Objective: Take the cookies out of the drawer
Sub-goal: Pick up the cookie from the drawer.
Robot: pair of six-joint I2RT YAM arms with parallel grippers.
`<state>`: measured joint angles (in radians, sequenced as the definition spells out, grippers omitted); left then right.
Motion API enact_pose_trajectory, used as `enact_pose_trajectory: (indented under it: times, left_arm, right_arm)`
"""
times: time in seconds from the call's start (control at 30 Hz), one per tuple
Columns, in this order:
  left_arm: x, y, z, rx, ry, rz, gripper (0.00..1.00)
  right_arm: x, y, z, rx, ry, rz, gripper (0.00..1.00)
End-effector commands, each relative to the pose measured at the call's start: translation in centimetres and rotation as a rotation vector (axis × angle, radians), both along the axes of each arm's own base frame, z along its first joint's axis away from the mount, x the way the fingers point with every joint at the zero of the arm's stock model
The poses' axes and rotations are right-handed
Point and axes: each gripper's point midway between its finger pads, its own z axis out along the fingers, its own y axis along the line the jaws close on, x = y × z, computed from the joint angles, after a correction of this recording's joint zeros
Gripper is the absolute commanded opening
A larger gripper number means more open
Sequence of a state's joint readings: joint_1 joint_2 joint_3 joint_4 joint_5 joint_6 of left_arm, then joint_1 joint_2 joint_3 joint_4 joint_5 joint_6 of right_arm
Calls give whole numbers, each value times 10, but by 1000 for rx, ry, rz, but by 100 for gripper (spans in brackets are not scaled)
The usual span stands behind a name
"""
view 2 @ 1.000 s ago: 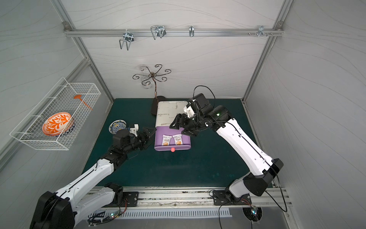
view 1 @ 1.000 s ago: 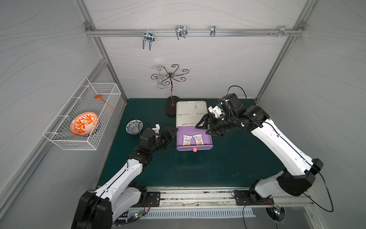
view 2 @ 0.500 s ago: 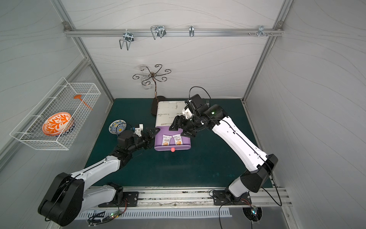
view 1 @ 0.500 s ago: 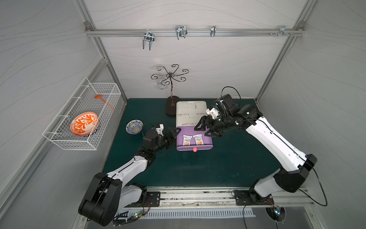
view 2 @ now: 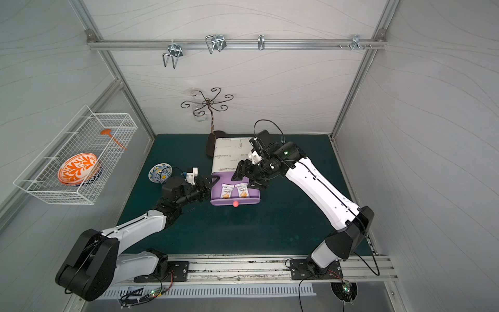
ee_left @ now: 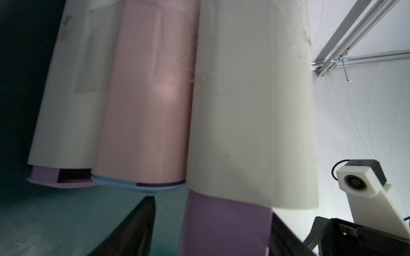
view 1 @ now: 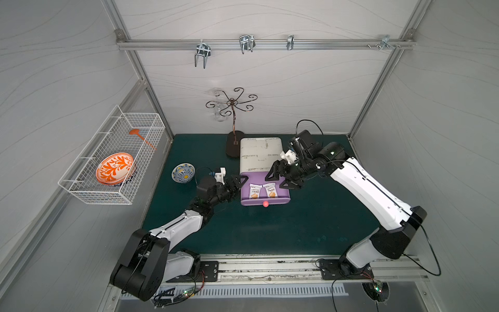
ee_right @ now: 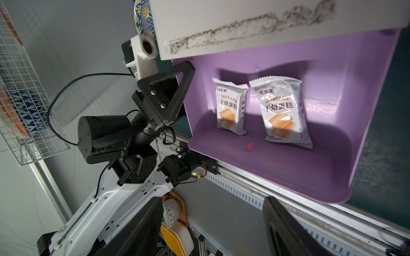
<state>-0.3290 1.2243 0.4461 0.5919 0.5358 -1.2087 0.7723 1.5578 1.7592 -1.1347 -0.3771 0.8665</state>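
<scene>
Purple drawer (view 1: 278, 201) (view 2: 251, 201) stands pulled out of the white cabinet (view 1: 260, 154), with a red knob (view 1: 265, 204) on the drawer's front. Two cookies (view 1: 254, 191) (view 2: 226, 191) (ee_right: 231, 106) lie flat inside the drawer, just beside each other, in its front half. Both are white packets with an orange-brown biscuit print. Neither gripper touches them.

Left gripper (view 1: 237, 183) (view 2: 209, 183) is at the drawer's left side wall, low and reaching in from outside the drawer. In the left wrist view the purple wall (ee_left: 226, 221) sits between the fingers (ee_left: 137, 228). The jaws are apart and green mat shows between that finger and the wall, so there is no clamp.

Right gripper (view 1: 282, 179) (view 2: 247, 178) (ee_right: 213, 199) hovers over the drawer's back right corner, above the cookies. Its jaws are spread wide with nothing between them. The right wrist view looks down into the drawer past both fingers.

A blue-yellow bowl (view 1: 183, 173) sits on the green mat (view 1: 270, 232), well left of the drawer. The wire basket (view 1: 113, 162) holding an orange plate (view 1: 114, 168) hangs on the wall, farther left of the drawer.
</scene>
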Motion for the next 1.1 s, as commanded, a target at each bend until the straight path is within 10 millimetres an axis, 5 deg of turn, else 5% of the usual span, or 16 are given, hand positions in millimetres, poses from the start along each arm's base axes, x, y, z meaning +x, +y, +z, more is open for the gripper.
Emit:
enact_pose_trajectory:
  times: [0.0,0.33,1.07]
  left_arm:
    - [7,-6,33,-21,-98,-23,66]
    - [8,-8,38,-9,-109,-32,57]
    - [5,-11,40,15,-108,-38,46]
  right_arm:
    - [-10,-5,-13,-79,46,11,75]
    - [-12,-10,-50,-312,48,59,76]
    - [18,-6,-71,-554,-115,81,75]
